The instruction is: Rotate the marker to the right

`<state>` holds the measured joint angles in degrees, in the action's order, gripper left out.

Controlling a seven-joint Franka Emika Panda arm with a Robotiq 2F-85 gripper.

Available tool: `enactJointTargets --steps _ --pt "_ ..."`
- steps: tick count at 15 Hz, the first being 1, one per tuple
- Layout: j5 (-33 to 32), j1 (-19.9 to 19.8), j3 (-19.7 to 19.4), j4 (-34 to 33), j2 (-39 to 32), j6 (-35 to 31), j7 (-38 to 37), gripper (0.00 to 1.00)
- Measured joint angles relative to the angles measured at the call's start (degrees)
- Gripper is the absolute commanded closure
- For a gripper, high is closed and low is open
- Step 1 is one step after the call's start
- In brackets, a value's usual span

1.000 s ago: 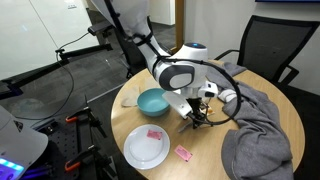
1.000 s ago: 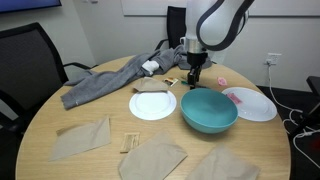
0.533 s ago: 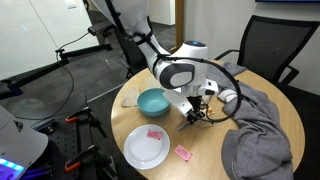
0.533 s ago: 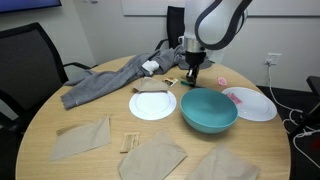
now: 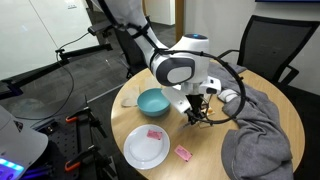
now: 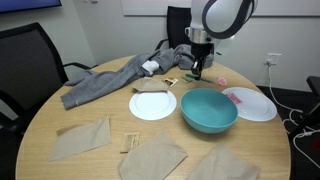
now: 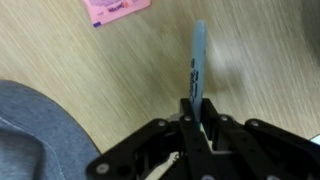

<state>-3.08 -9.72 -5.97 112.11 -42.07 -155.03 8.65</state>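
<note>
The marker (image 7: 198,60) is a thin grey stick with a green end. In the wrist view it points away from me over the wooden table, its near end clamped between my fingers. My gripper (image 7: 196,105) is shut on it. In both exterior views the gripper (image 5: 197,116) (image 6: 198,72) hangs just above the table, between the teal bowl (image 5: 152,101) and the grey cloth (image 5: 255,130). In one of them the marker can be made out as a thin stick.
The teal bowl (image 6: 209,109) stands between two white plates (image 6: 152,104) (image 6: 249,103). Small pink pieces lie on the table (image 7: 115,9) (image 5: 184,153). The grey cloth (image 6: 110,80) lies bunched close by. Brown napkins (image 6: 80,138) lie at the table's near side.
The jaws have closed on the marker. The arm has since risen a little from the table with it.
</note>
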Motion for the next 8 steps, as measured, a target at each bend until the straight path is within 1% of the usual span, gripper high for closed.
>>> enactJointTargets --steps 4,6,7,8 --pt "0.0 1.1 -1.6 4.6 5.9 0.7 -4.2 0.96" --pt "0.1 1.6 -1.9 6.0 8.3 2.5 -7.3 0.96" --pt "0.1 2.1 -2.2 6.4 9.3 3.9 -8.8 0.86" --pt "0.1 2.3 -2.3 6.7 10.2 4.6 -9.2 0.86"
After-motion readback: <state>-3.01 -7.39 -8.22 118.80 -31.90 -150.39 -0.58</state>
